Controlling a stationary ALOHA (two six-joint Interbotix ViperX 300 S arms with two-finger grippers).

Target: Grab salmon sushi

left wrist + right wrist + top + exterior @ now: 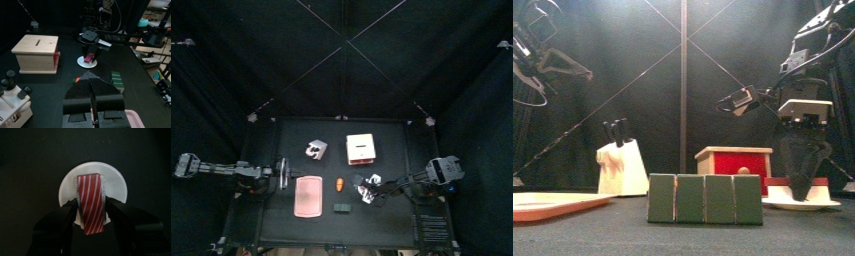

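The salmon sushi point(338, 186) is a red-and-white striped piece lying on a white plate, to the right of the pink slab. In the left wrist view it lies on the plate beyond my jaw tips point(78, 79). My left gripper point(286, 180) point(91, 76) is shut and empty, high over the table, left of the sushi and pointing towards it. My right gripper point(372, 189) point(92, 217) hangs over the white plate point(70, 183), its jaws open on either side of the sushi.
A long pale-pink slab point(306, 196) lies front left. A dark green block point(344, 207) point(704, 198) stands at the front edge. A cream box with a red band point(362, 148) and a knife block point(315, 150) stand further back.
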